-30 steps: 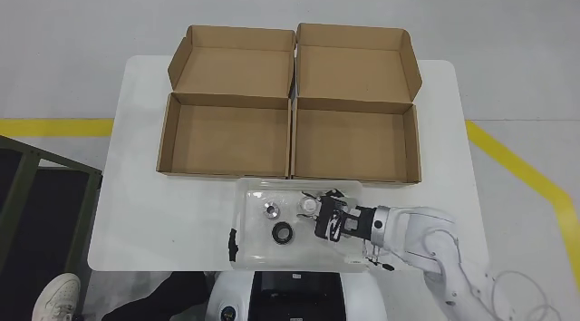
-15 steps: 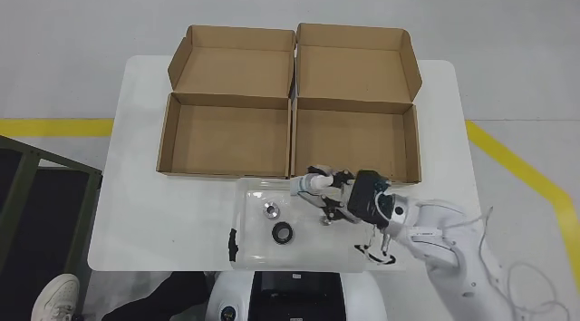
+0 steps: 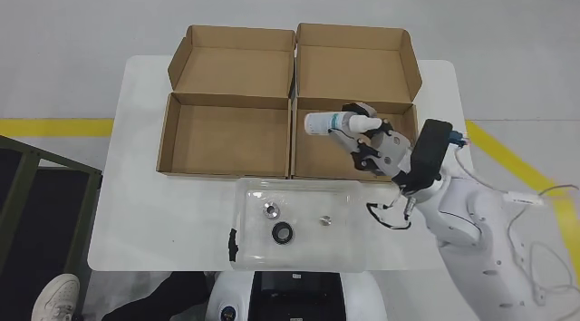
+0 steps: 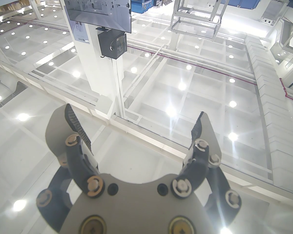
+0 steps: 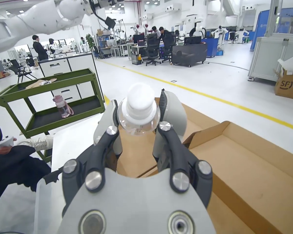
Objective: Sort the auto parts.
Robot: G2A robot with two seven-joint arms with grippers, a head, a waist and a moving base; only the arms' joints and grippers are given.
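1. Two open cardboard boxes, the left box (image 3: 227, 140) and the right box (image 3: 317, 160), sit side by side on the table (image 3: 136, 194); both look bare inside.
2. The clear bin (image 3: 343, 247) lies nearer the robot.
3. The right gripper (image 5: 138, 113) clamps the bottle (image 3: 328, 122) sideways above the right box, near the side next to the left box. This looks like the placing step: lower it, then release gently.
4. The left gripper (image 4: 134, 113) points at the ceiling, jaws spread, empty.
5. The bottle is small, with a white cap and a clear shoulder.
6. A silver ring (image 3: 270, 209), a black ring (image 3: 283, 231) and a small silver piece (image 3: 326, 221) wait in the bin.
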